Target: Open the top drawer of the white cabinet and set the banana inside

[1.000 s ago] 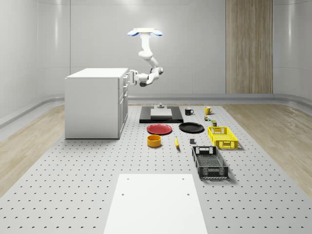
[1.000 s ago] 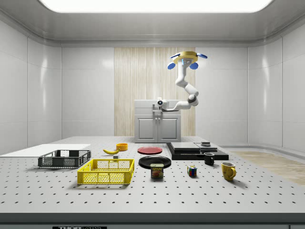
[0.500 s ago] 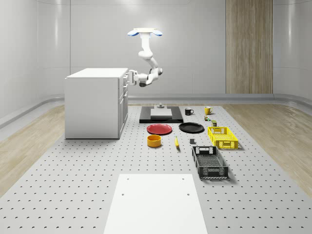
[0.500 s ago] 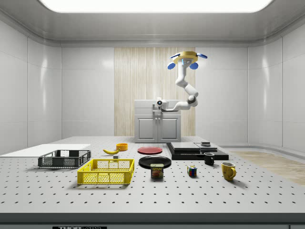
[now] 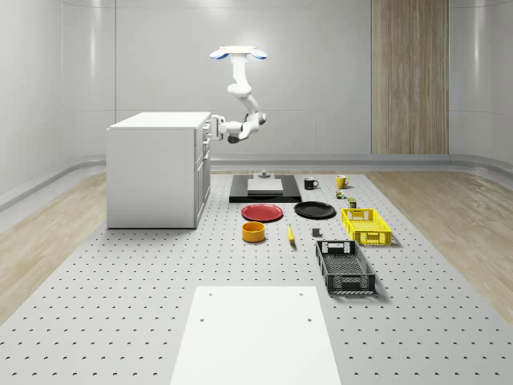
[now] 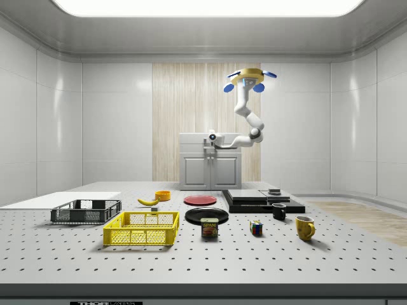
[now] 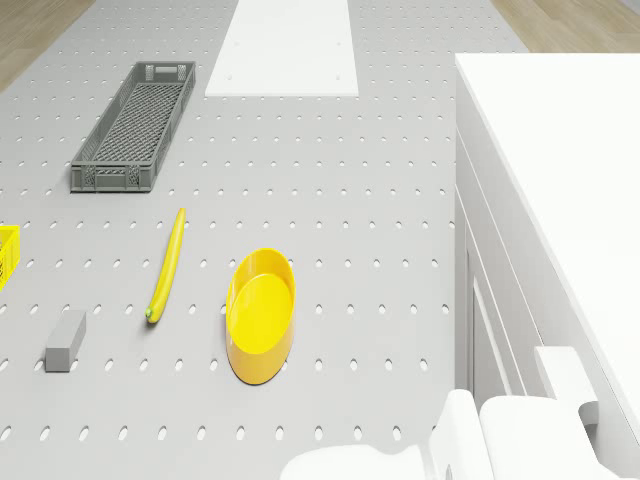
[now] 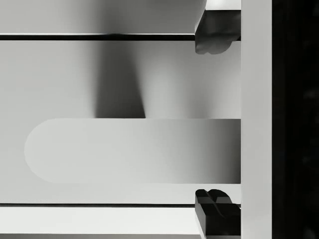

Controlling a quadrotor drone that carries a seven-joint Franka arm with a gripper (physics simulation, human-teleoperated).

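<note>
Your jaws (image 8: 218, 119) stand wide apart and hold nothing; in the wrist view one fingertip (image 8: 214, 42) sits on one side of the drawer handle (image 8: 132, 151) and the other fingertip on the opposite side, so the handle lies directly ahead, between them. The handle is a pale, flat bar with a rounded end, and its long axis runs across the line between your fingertips, which is the relation a closing grasp depends on. I judge that closing on it and then pulling straight away from the cabinet front is what the next step calls for; the drawer looks shut, with only thin dark seams above and below its face.

In the whole-scene view the gripper (image 5: 216, 126) is right at the top of the white cabinet (image 5: 152, 170) front, level with the top drawer, and the arm reaches sideways to it from the drone (image 5: 238, 54), which hovers high above the desk (image 5: 120, 321) beside the cabinet, toward the desk's far edge.

The banana (image 7: 166, 265) lies well apart from the jaws, flat on the desk in front of the cabinet, near the yellow bowl (image 7: 260, 313). It is slim, long and yellow with a greenish tip, lying untouched.
</note>
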